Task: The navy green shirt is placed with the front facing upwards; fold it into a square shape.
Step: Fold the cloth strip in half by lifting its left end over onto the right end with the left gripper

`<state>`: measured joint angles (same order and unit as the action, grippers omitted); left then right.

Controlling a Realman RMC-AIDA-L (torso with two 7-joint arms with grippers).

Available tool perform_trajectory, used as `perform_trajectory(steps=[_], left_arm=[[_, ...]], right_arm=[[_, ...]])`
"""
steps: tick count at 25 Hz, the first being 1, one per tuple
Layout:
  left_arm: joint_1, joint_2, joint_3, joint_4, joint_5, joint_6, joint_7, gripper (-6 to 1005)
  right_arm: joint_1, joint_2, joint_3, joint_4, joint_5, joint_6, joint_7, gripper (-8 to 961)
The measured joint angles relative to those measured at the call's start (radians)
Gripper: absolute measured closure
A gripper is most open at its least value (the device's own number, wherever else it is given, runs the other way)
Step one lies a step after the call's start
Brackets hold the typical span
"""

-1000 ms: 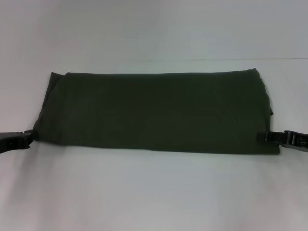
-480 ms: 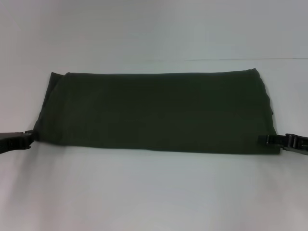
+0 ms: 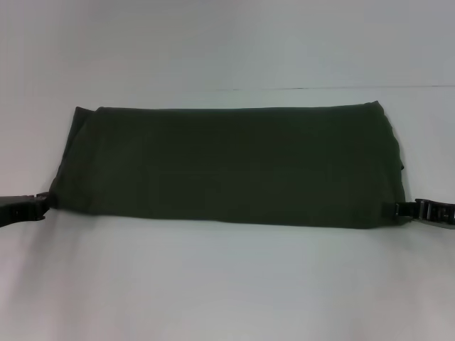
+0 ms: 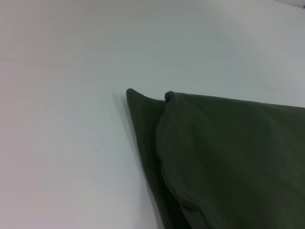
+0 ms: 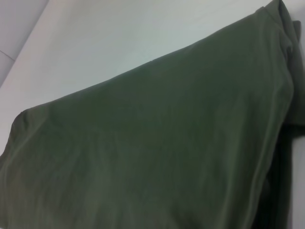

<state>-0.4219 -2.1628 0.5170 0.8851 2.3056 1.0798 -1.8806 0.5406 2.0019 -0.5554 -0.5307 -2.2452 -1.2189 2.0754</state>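
No brand, label or lettering is showing on any visible face: the navy green shirt is presenting plain dark olive fabric only, w/ faint soft creases. It is lying flat on the white table as a long horizontal band, folded lengthwise, spanning most of the head view's width, approx. centred. Near edge is running straight, dipping slightly toward the robot's right; far edge is lying parallel to the table's back line. At the robot's left end, a lower layer is peeking out beyond the upper one, giving a stepped corner; the left wrist view is showing this as two rounded fabric tips side by side, upper layer overlapping the lower. Right wrist view is showing a broad smooth top layer w/ stacked folded edges along one side.

Left gripper is sitting low at the shirt's near left corner, touching the cloth edge; whether it is gripping fabric cannot be told. Right gripper is sitting at the near right corner, its tips at the fabric edge; how far apart they are, likewise cannot be told.
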Motion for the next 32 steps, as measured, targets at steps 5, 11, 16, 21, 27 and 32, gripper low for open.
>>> perform_trajectory(steps=[5,11,16,21,27,32], left_arm=[[0.000,0.000,-0.001,0.001,0.000,0.001,0.000,995],[0.015,0.000,-0.004,0.012,0.000,0.003,-0.003,996],[0.035,0.000,-0.006,0.038,0.000,0.012,-0.011,996],[0.048,0.000,-0.032,0.054,0.000,0.044,-0.011,996],[0.055,0.000,-0.040,0.058,0.000,0.047,-0.011,995],[0.059,0.000,-0.041,0.063,0.000,0.047,-0.010,996]], right_arm=[[-0.006,0.000,0.000,0.000,0.001,-0.001,-0.006,746],[-0.007,0.000,0.006,0.000,0.006,-0.005,-0.017,883],[0.000,0.000,0.008,-0.001,0.007,-0.005,-0.018,933],[0.003,0.000,0.008,-0.006,0.007,-0.005,-0.018,924],[-0.014,-0.006,0.011,-0.007,0.007,-0.013,-0.018,914],[-0.025,-0.009,0.013,-0.009,0.022,-0.018,-0.025,905]])
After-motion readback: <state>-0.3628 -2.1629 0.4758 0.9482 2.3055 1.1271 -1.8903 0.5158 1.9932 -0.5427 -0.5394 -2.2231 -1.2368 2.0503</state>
